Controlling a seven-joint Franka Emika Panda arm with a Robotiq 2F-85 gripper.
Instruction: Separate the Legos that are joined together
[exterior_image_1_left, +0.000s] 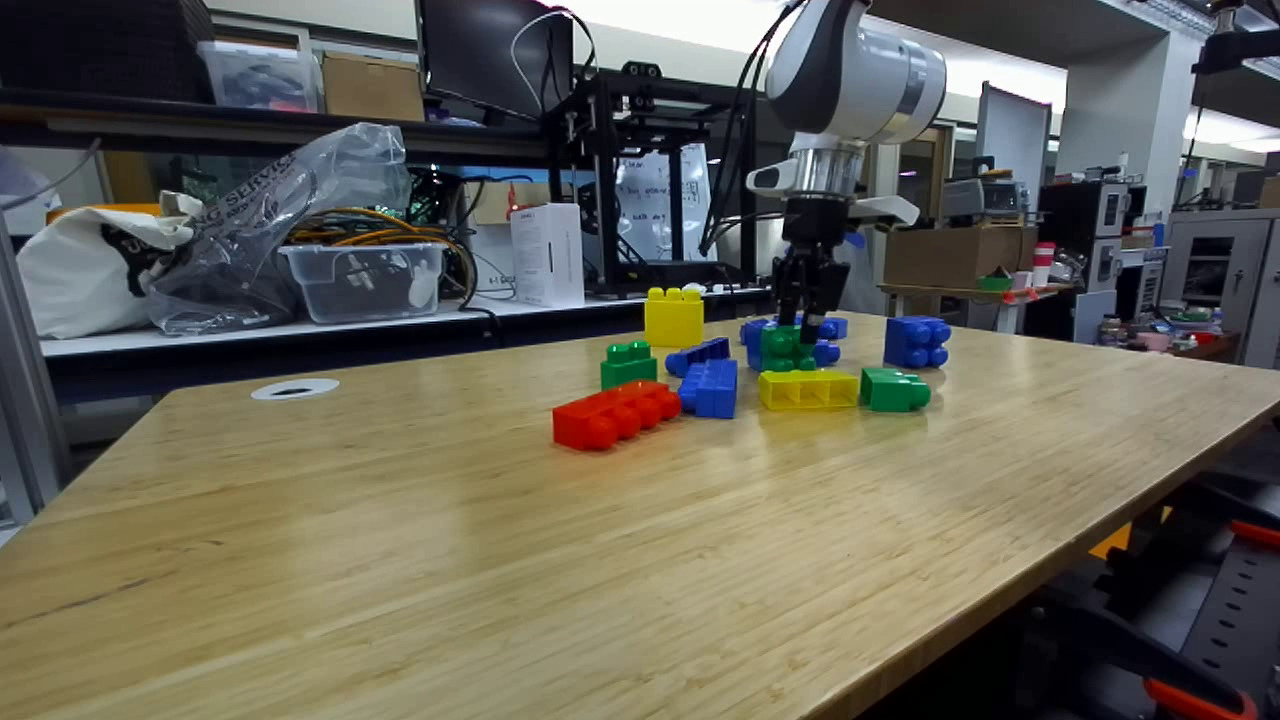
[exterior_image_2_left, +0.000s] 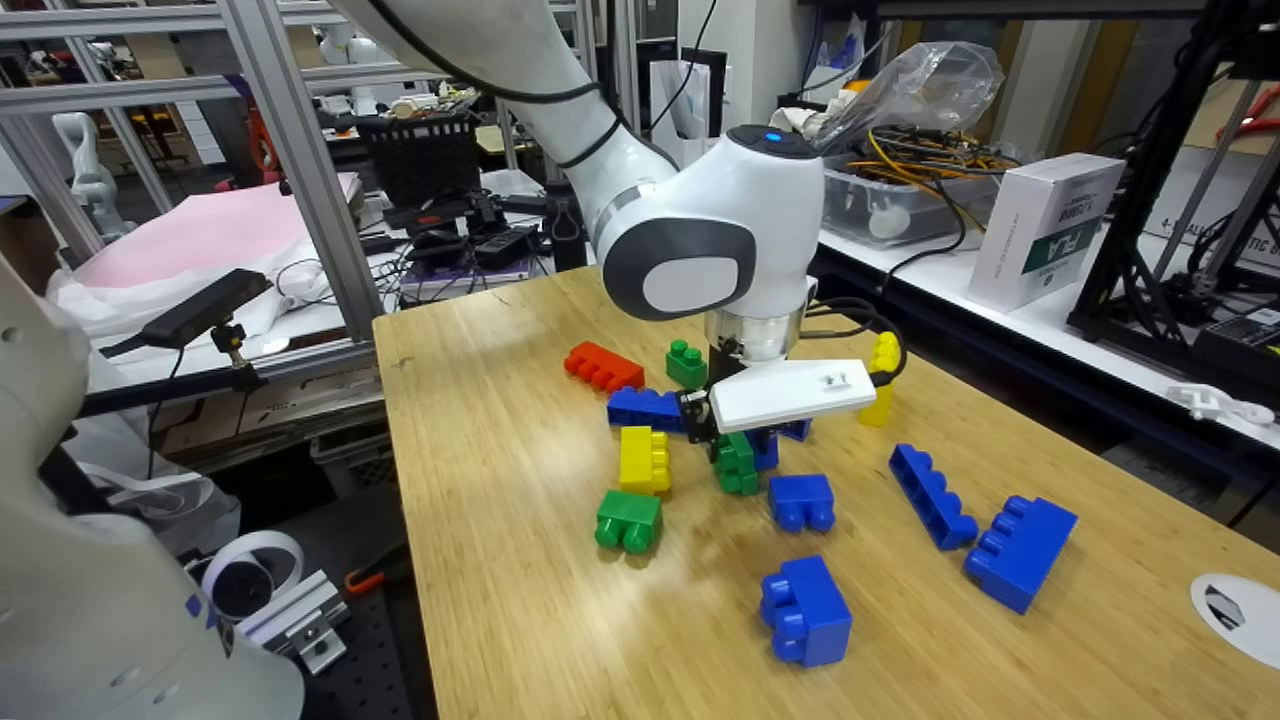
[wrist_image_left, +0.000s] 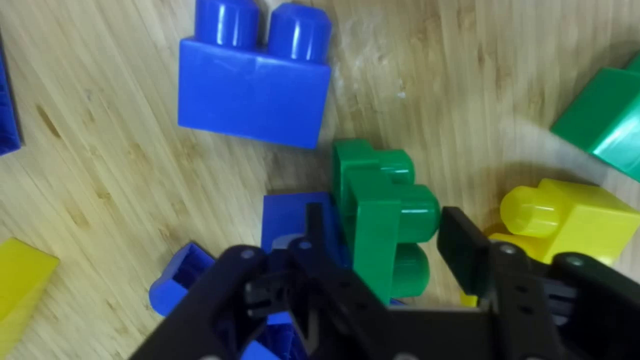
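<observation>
white arm (exterior_image_2_left: 760, 210), dark grey panel (exterior_image_2_left: 670, 242); black fingers (wrist_image_left: 462, 250)

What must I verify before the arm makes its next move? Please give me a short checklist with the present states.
1. Green brick between the jaws: ok, one jaw on each side in the wrist view.
2. Firm grip on it: cannot tell, contact on both sides is not visible.
3. Visible gap between it and the adjacent blue brick: not ok, none shows.
4. These two truly joined: cannot tell, the connection is hidden.
5. Upper blue brick in the wrist view apart from the green brick: ok, a gap shows.
6. Right-hand yellow brick there free of the jaws: cannot tell, a jaw hides part of it.
</observation>
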